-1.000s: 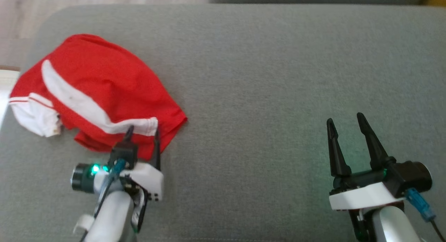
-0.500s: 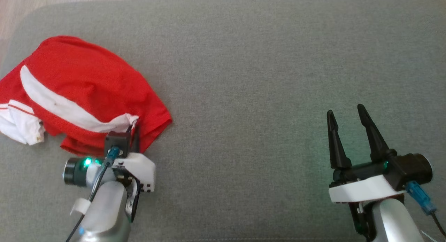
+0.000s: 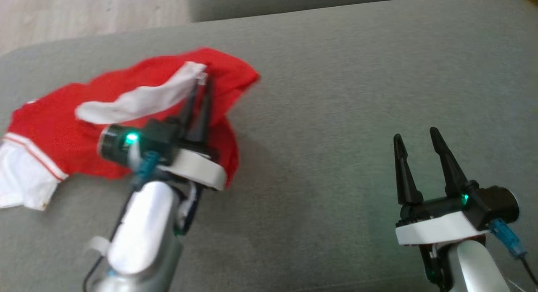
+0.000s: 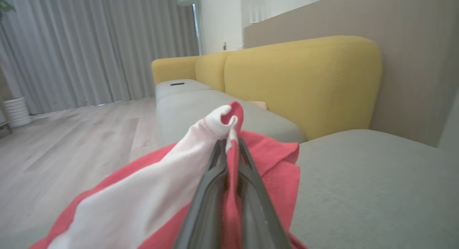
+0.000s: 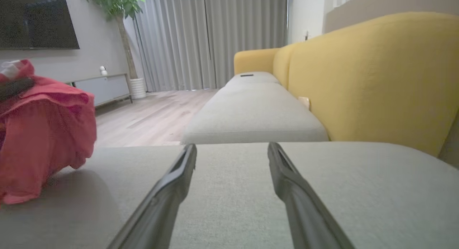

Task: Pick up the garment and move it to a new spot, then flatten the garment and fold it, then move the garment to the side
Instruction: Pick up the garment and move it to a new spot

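right claw (image 3: pixel 415 134), nearest, at lower right: fingers spread wide, empty, over the grey seat cushion (image 3: pixel 336 94). left claw (image 3: pixel 201 84): pinched narrow on a white-trimmed edge of the red garment (image 3: pixel 54 132), holding it raised; the rest lies on the cushion's left side. beyond: yellow backrest (image 4: pixel 301 77).

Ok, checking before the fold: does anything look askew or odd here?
Nothing damaged. The garment is bunched rather than flat, with one white-trimmed edge pinched by the left pincer and held up off the grey cushion.
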Robot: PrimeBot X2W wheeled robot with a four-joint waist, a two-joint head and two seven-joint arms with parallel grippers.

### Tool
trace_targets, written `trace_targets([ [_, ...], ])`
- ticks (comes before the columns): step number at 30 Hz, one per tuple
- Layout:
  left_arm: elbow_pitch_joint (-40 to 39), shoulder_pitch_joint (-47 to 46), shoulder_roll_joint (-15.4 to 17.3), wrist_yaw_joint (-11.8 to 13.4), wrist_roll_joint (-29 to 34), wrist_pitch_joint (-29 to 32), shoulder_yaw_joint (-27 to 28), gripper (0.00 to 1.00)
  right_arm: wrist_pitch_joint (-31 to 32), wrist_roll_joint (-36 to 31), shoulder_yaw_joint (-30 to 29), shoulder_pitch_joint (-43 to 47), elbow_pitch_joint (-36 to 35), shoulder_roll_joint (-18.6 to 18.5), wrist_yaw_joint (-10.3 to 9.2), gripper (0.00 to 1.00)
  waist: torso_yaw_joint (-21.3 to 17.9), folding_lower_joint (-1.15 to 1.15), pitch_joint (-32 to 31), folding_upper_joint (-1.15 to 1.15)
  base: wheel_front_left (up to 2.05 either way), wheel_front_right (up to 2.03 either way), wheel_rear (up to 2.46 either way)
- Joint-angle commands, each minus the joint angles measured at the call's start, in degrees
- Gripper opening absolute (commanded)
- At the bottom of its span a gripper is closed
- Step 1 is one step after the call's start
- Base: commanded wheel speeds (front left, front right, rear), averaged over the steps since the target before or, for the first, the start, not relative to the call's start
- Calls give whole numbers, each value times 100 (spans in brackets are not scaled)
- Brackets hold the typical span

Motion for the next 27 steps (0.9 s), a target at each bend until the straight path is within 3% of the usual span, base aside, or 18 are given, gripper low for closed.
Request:
trace_targets([
  [1, -272, -281, -1, -54, -23, -50, -27, 0, -37, 46, 152, -148, -171, -39, 44, 100, -247, 0, -97, 0, 0, 0, 0],
  [6, -315, -753, -31, 42, -394, -51, -783, 0, -37, 130, 272, -213, -172, -39, 44, 100, -611, 0, -64, 0, 0, 0, 0],
  [19, -228, -2011, -34, 1101, -1914, -51, -2509, 0, -37, 339, 647, -394, -137, -39, 44, 100, -1521, 0, 92, 0, 0, 0, 0],
  [20, -233, -2052, -34, 1182, -2004, -51, -2604, 45, -37, 344, 648, -401, -139, -39, 44, 100, -1549, 0, 104, 0, 0, 0, 0],
  [21, -213, -2084, -34, 1226, -2068, -51, -2720, 100, -37, 347, 648, -409, -143, -39, 44, 100, -1572, 0, 123, 0, 0, 0, 0],
  [27, -177, -2107, -34, 1463, -2165, -51, -2897, 100, -37, 318, 496, -378, -168, -39, 44, 100, -1442, 0, 123, 0, 0, 0, 0],
])
